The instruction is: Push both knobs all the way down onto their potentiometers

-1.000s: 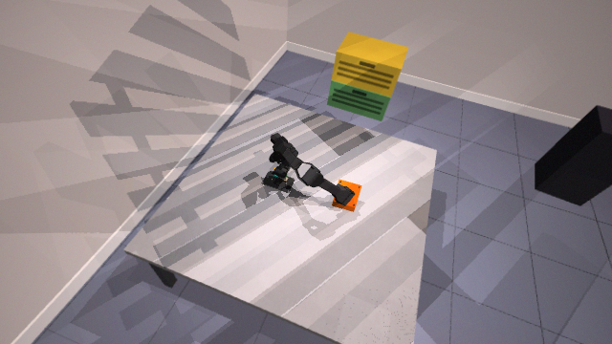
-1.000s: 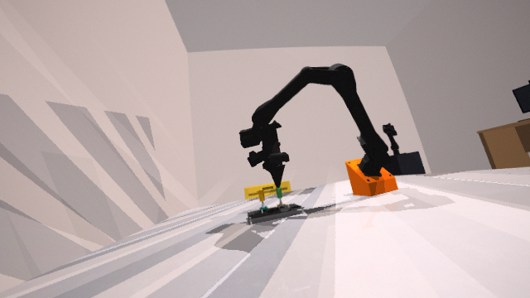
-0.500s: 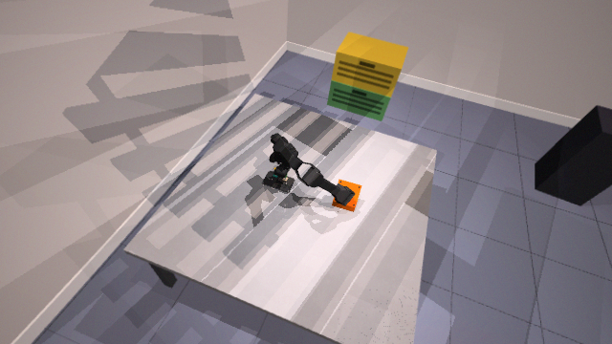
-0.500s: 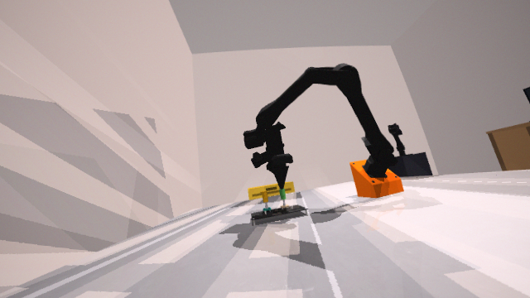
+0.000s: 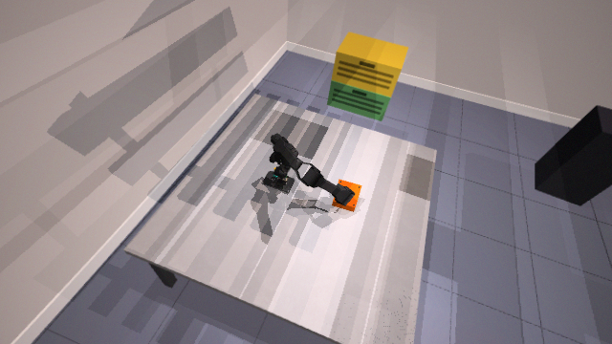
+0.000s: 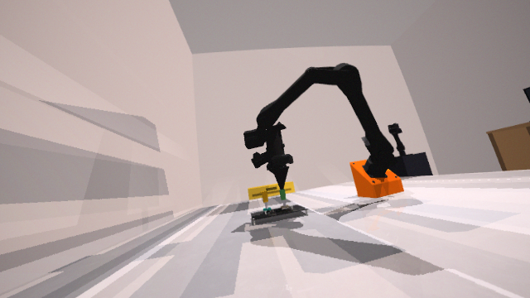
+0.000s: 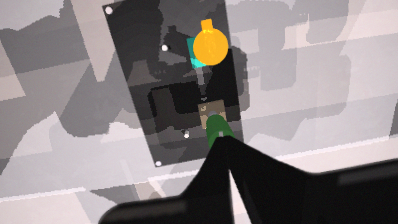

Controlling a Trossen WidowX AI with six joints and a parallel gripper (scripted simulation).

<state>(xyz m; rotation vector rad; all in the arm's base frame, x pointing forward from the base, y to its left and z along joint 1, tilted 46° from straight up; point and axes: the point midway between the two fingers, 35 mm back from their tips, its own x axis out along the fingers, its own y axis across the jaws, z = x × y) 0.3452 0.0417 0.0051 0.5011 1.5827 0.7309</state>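
The dark circuit board (image 7: 135,65) (image 6: 296,210) (image 5: 269,182) stands on short legs on the table. An orange knob (image 7: 210,46) (image 6: 265,197) sits raised on its shaft over a teal potentiometer (image 7: 193,56). A green knob (image 7: 218,128) (image 6: 283,194) sits on the shaft of a tan potentiometer (image 7: 206,109). My gripper (image 7: 223,142) (image 6: 281,188) is shut with nothing between the fingers. Its closed tips rest on top of the green knob.
The arm's orange base (image 5: 351,194) (image 6: 376,180) stands on the table to the right of the board. A yellow and green cabinet (image 5: 368,76) stands on the floor behind the table. A black box (image 5: 579,158) is at the right.
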